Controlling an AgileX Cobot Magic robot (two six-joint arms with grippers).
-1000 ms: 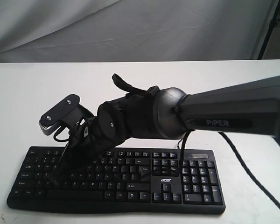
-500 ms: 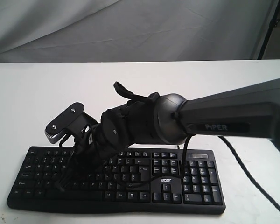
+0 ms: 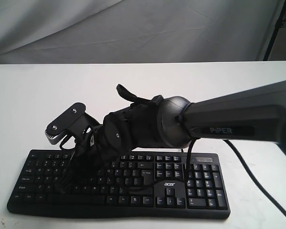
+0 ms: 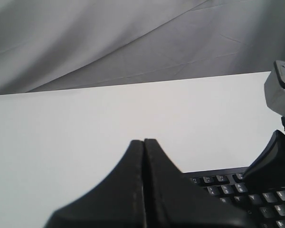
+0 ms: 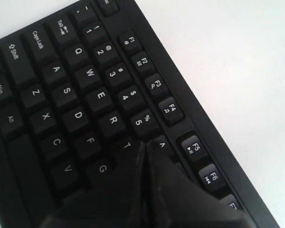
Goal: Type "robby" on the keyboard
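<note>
The black keyboard [image 3: 181, 186] lies along the near edge of the white table [image 3: 38, 95], with its "acer" logo beside the arrow keys. My right gripper [image 3: 63, 187] reaches across to the keyboard's left half, fingers pressed together and pointing down at the letter keys. In the right wrist view the keyboard [image 5: 76, 95] covers the left and lower part of the picture, and the right gripper [image 5: 147, 142] is shut, its tips over the gap between T and the 6 key; I cannot tell if they touch. My left gripper [image 4: 143, 141] is shut on nothing, over bare table beside the keyboard's corner [image 4: 237, 190].
The right arm's thick black body [image 3: 148, 124] and its wrist camera [image 3: 64, 123] hang over the keyboard's middle and left. A black cable [image 3: 257, 181] trails off to the right. A grey cloth backdrop [image 3: 133, 28] stands behind the table.
The right arm has shifted a little to the right along the letter keys and dipped slightly; over the last half second it has barely moved.
</note>
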